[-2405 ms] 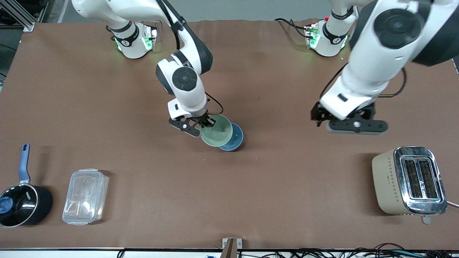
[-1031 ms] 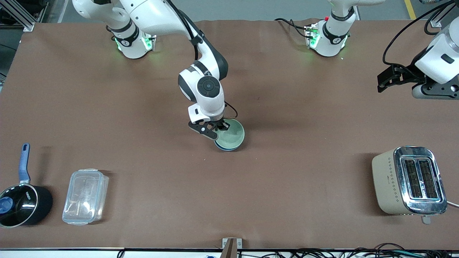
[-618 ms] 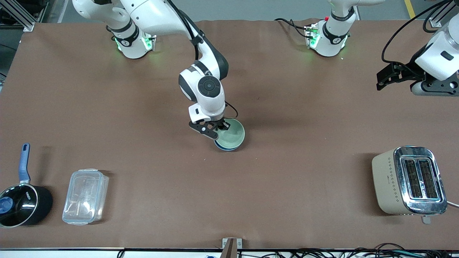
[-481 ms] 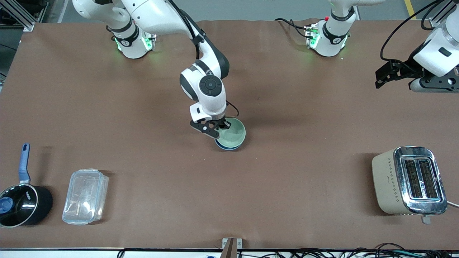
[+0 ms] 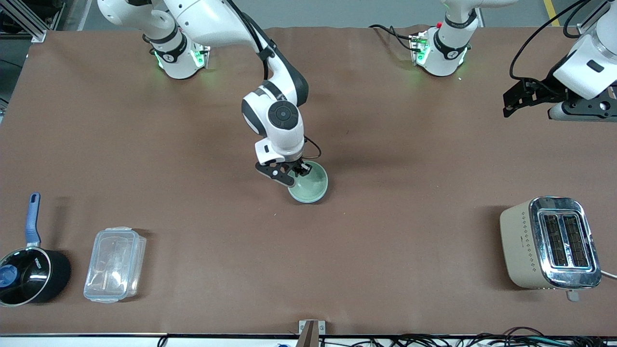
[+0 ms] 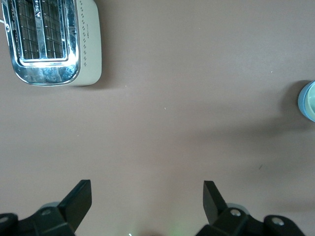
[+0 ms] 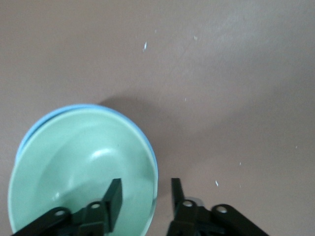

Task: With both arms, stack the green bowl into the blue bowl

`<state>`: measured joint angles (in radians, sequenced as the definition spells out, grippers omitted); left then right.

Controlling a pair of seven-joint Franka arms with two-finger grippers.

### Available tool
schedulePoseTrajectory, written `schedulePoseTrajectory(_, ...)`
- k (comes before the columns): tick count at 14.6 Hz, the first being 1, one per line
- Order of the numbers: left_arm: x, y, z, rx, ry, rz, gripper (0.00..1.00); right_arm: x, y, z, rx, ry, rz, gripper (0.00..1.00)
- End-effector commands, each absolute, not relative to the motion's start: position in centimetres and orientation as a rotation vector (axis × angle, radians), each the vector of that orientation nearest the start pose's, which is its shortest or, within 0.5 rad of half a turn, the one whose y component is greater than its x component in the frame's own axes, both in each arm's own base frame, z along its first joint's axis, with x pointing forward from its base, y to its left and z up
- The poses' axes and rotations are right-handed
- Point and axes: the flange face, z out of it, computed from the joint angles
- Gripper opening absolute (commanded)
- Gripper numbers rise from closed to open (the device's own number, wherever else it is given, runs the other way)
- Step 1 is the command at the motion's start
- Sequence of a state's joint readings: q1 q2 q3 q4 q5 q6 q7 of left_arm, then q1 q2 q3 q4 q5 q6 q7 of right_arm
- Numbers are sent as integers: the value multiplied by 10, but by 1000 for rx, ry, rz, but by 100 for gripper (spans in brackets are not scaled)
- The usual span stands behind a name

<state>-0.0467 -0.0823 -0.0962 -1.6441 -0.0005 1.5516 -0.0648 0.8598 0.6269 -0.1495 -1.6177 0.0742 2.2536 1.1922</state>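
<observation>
The pale green bowl [image 5: 309, 187] sits nested in the blue bowl in the middle of the table. Only a thin blue rim [image 7: 74, 107] shows round the green bowl [image 7: 83, 167] in the right wrist view. My right gripper [image 5: 292, 173] is low over the bowls' rim and open [image 7: 145, 183]. One finger is inside the green bowl and one outside, and neither presses the rim. My left gripper [image 5: 581, 112] hangs high toward the left arm's end of the table, open and empty [image 6: 147, 184]. It waits there.
A beige and chrome toaster [image 5: 549, 243] stands near the front camera at the left arm's end, and also shows in the left wrist view [image 6: 49, 42]. A clear plastic box [image 5: 114, 264] and a black saucepan with blue handle [image 5: 29, 270] stand at the right arm's end.
The right arm carried the green bowl over the blue bowl and set it in. The green bowl now sits lower and covers the blue one. The left arm swung up and away.
</observation>
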Motion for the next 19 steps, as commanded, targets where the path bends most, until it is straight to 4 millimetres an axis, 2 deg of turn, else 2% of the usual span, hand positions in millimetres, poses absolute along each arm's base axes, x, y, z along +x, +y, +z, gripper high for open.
schedulePoseTrajectory(1, 517, -78, 635, -3152, 116, -2, 100, 542, 441, 295, -3015, 792, -81, 95)
schedulePoseTrajectory(2, 517, -79, 635, -3152, 113, -2, 100, 547, 432, 314, -3019, 758, -85, 95)
schedulePoseTrajectory(4, 520, -79, 639, -3152, 118, -16, 100, 563, 396, 351, -3047, 695, -75, 96)
schedulePoseTrajectory(6, 519, -78, 638, -3151, 130, -9, 100, 584, 341, 395, -3069, 644, -74, 99)
schedulePoseTrajectory(8, 520, -79, 637, -3148, 142, -7, 100, 599, 286, 429, -3095, 571, -58, 99)
schedulePoseTrajectory(11, 520, -77, 638, -3145, 142, -13, 100, 609, 198, 480, -3119, 455, -23, 100)
schedulePoseTrajectory(13, 521, -75, 639, -3146, 130, -15, 100, 608, 145, 512, -3115, 399, -18, 100)
schedulePoseTrajectory(15, 523, -76, 640, -3146, 125, -20, 100, 598, 92, 547, -3146, 330, -24, 100)
schedulePoseTrajectory(17, 529, -80, 641, -3145, 138, -23, 100, 582, 37, 580, -3147, 287, -7, 100)
schedulePoseTrajectory(19, 530, -81, 640, -3144, 140, -16, 100, 557, -17, 614, -3131, 222, -5, 100)
